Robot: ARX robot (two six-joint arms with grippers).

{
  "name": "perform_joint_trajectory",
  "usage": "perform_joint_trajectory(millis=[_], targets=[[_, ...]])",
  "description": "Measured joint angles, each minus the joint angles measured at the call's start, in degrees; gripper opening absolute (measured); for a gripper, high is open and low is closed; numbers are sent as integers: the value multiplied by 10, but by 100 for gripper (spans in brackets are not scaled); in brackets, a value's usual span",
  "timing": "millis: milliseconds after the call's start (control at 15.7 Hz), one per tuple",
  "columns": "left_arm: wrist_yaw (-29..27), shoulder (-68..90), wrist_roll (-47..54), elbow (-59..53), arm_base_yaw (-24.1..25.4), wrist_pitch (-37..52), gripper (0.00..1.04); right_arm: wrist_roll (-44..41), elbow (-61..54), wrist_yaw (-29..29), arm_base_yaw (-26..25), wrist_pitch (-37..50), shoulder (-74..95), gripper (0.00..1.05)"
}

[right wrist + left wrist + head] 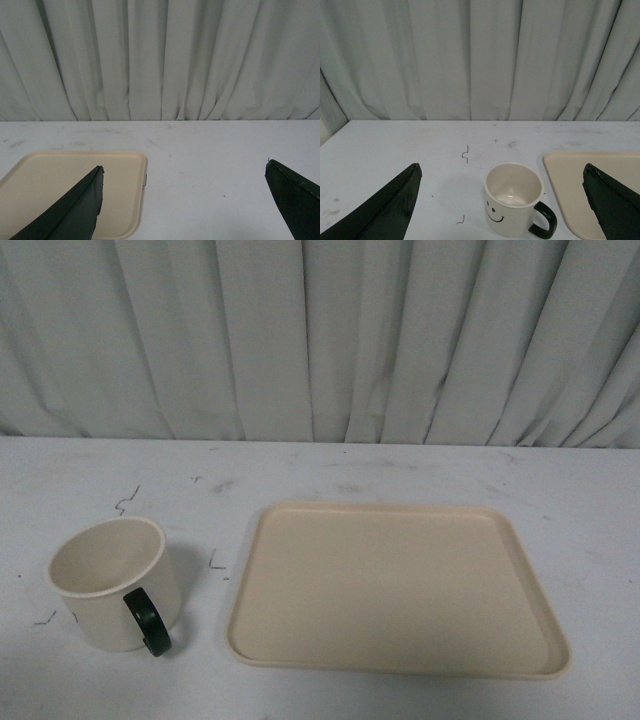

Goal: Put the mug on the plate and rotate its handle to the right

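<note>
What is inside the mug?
The mug looks empty; the left wrist view shows its bare pale bottom. Its near inner wall is hidden from view.

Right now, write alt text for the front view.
A cream mug stands upright on a white table, black handle toward the camera, left of and apart from a beige plate. Grey curtain behind.

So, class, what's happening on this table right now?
Nothing is held yet. The mug stands upright on the table, left of the plate and apart from it, its handle pointing toward the robot. The left hand is open with the mug ahead of it. The right hand is open beside the plate.
</note>
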Motion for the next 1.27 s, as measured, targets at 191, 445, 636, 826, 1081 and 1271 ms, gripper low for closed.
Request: perform_joint_trajectory(millis=[191,445,636,826,1081,1271], targets=[[0,0,0,0,0,0,98,0,0,0,0,0,0,98],[0,0,0,0,0,0,98,0,0,0,0,0,0,98],[0,0,0,0,0,0,98,0,0,0,0,0,0,98],[0,0,0,0,0,0,98,0,0,0,0,0,0,98],[49,214,20,77,49,32,98,0,0,0,0,0,0,98],[171,447,79,229,92,-105,98,0,0,0,0,0,0,98]])
